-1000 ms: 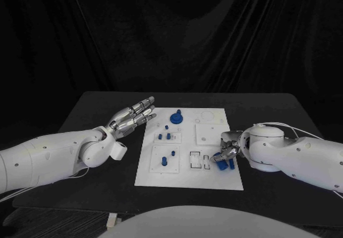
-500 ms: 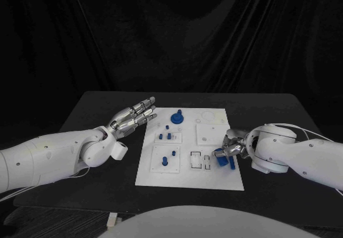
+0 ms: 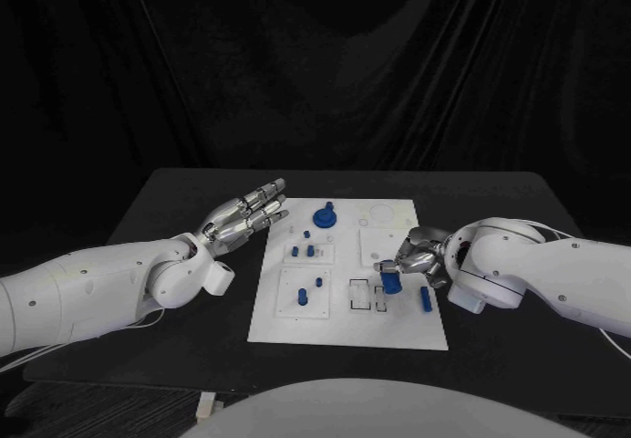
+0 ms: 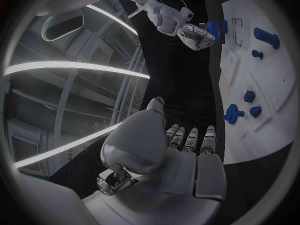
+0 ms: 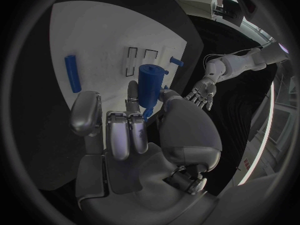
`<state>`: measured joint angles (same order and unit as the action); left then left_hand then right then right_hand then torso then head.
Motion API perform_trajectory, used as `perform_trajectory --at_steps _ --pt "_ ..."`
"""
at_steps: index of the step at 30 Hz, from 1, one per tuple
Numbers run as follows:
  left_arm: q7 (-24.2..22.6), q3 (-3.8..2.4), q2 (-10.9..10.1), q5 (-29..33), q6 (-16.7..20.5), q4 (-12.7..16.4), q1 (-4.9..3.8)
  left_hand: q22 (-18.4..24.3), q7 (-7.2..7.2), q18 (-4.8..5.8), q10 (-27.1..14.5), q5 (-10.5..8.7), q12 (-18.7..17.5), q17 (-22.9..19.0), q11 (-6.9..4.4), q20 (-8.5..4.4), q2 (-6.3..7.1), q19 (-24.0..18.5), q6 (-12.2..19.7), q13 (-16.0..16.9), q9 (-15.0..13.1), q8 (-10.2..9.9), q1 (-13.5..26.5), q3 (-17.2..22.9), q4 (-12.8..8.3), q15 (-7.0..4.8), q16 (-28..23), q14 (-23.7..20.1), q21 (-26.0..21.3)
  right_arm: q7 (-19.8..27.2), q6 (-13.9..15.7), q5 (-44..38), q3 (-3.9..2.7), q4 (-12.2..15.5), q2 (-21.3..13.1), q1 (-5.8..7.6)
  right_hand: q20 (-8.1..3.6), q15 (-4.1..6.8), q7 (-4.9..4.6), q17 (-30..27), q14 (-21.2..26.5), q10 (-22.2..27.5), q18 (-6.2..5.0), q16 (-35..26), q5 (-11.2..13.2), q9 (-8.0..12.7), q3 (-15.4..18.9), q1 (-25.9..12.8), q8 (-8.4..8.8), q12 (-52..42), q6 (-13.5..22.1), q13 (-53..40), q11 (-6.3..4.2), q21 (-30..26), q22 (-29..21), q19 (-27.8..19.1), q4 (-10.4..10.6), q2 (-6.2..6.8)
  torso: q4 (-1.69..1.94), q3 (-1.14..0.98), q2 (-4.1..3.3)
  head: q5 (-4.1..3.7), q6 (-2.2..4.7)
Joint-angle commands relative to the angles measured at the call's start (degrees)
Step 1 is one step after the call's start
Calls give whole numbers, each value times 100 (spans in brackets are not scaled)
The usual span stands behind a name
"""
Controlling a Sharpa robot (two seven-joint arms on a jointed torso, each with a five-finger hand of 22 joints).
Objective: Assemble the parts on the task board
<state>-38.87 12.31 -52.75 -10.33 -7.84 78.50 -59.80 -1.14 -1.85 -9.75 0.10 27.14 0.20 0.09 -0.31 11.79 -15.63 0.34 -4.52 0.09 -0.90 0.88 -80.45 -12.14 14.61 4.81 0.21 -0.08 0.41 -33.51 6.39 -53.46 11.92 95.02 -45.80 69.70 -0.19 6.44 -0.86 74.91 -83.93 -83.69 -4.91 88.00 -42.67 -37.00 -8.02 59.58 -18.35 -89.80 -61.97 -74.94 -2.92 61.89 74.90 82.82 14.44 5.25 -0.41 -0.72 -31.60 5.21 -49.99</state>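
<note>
The right hand [image 3: 418, 258] is holding a blue cylinder [image 3: 390, 281] pinched in its fingers [image 5: 128, 130], just above the board [image 3: 348, 333] near its 3 o'clock edge, beside two small rectangular slots [image 3: 367, 296]. A blue bar [image 3: 425, 299] is lying flat on the board just toward 5 o'clock from that hand. The left hand [image 3: 243, 219] is hovering over the dark worktop [image 3: 197, 192] off the board's 10 o'clock corner, its fingers spread apart and holding nothing. Toward 12 o'clock on the board a round blue knob [image 3: 325, 217] is sitting, with small blue pegs [image 3: 306, 249] standing below it near the middle. Another blue peg [image 3: 301, 296] is standing toward 7 o'clock.
</note>
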Motion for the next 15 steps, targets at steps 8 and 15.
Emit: perform_trajectory --at_steps 8,15 --pt "-151 -5 23 33 -99 -1 12 -12 -24 -51 -10 24 -20 -9 45 11 -9 9 -24 -9 -4 16 -74 3 -24 -14 -21 8 0 -40 -6 370 -2 -213 247 -184 25 -13 -32 1153 -532 -631 -54 -48 835 5 -736 -194 76 -20 78 -1506 -12 -87 782 -37 -648 -78 6 1 -5 16 -1" --pt "-142 -5 34 33 -124 -13 20 -12 -24 -51 -10 24 -20 -9 45 11 -9 9 -24 -9 -4 16 -74 3 -24 -14 -21 8 0 -54 -29 376 -2 -344 402 -264 37 -28 -55 1135 -528 -631 -63 -59 1080 43 -704 -262 139 -20 113 -1506 7 -138 769 -47 -600 -96 8 1 -4 10 -1"
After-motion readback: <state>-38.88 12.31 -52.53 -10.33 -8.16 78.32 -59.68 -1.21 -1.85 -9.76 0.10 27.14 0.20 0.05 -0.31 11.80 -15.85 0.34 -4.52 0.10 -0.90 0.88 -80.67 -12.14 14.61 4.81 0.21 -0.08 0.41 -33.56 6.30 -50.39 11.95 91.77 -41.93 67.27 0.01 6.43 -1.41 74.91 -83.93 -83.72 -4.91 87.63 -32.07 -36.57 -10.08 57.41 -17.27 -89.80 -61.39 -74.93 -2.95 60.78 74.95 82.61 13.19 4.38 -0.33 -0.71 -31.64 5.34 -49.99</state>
